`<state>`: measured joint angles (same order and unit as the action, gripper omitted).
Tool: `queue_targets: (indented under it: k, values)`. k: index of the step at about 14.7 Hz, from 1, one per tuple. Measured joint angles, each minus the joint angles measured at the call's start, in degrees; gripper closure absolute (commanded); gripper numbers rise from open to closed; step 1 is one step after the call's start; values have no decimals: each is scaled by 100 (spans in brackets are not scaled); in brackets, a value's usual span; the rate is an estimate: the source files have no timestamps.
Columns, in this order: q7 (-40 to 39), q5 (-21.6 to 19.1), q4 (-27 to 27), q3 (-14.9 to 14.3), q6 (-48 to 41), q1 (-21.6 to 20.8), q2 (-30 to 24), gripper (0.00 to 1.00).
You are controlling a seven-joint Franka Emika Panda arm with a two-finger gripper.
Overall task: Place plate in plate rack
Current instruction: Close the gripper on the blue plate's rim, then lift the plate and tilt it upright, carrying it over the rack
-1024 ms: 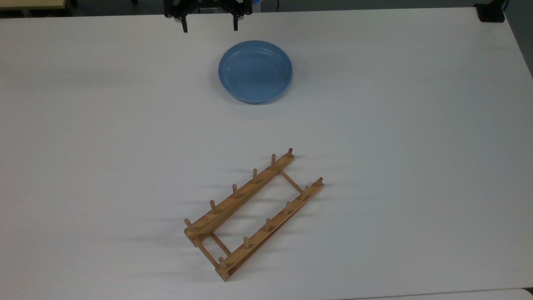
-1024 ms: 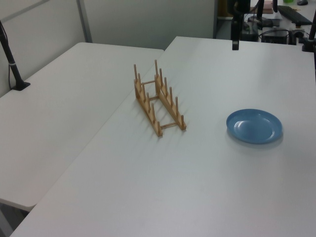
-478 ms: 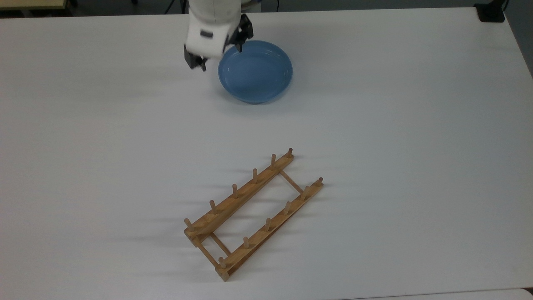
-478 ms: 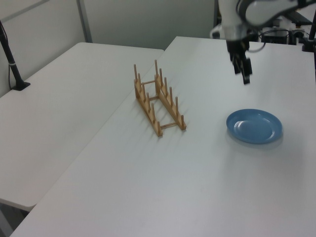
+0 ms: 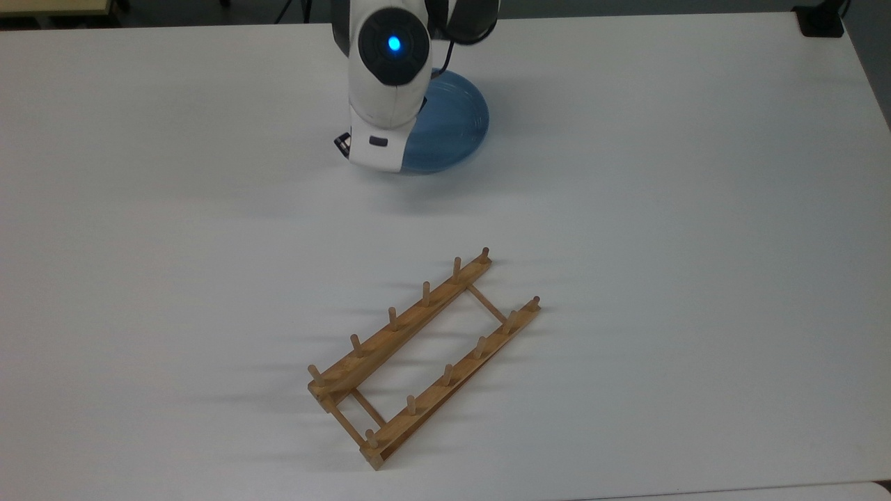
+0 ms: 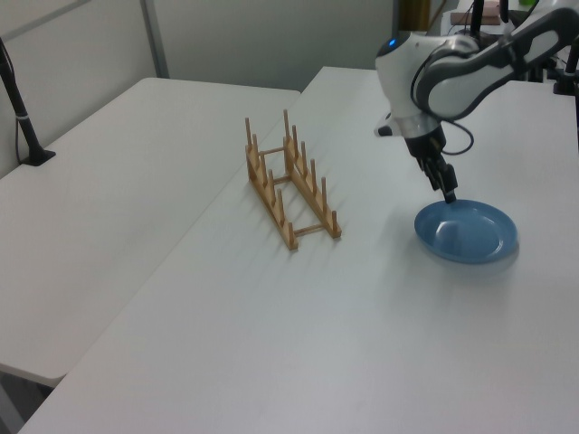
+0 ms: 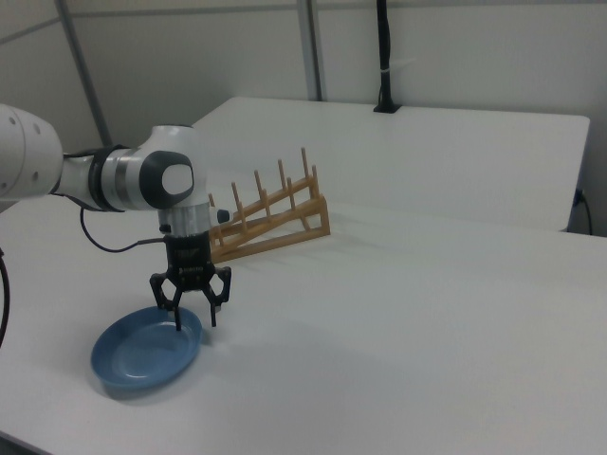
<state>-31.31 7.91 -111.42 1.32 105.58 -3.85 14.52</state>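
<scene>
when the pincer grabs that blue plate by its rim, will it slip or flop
The plate looks rigid, so it probably won't flop. Its glossy surface hints it could slip or swing in a rim pinch. It lies flat on the table, so it should slide rather than tip if nudged. The open pincer straddles its rim.

Lab or office workroom, white tables (image 6: 136, 163) pushed together, grey partition walls (image 7: 455, 47), black camera pole (image 7: 384, 57)

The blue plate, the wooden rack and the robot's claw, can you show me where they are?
plate (image 7: 133, 358), right view, on the bare inside of the dish.
plate rack (image 5: 390, 340), top view, on the upper long rail.
gripper (image 7: 195, 324), right view, midway between its two spread fingertips, at the plate's rim.
</scene>
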Motion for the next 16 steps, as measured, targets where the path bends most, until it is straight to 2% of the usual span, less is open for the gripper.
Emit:
queue_targets:
  k: [1,2,4,7,11,15,16]
  values:
    - [0,18,3,1,15,-22,61,68]
    - [0,22,6,3,18,-37,112,81]
    - [0,22,11,3,18,-58,205,100]
    - [0,24,49,3,18,-65,236,100]
    - [0,24,381,3,-101,-67,223,100]
    - [69,-73,1468,6,-779,-86,152,100]
    - [214,-155,1902,10,-972,-89,109,100]
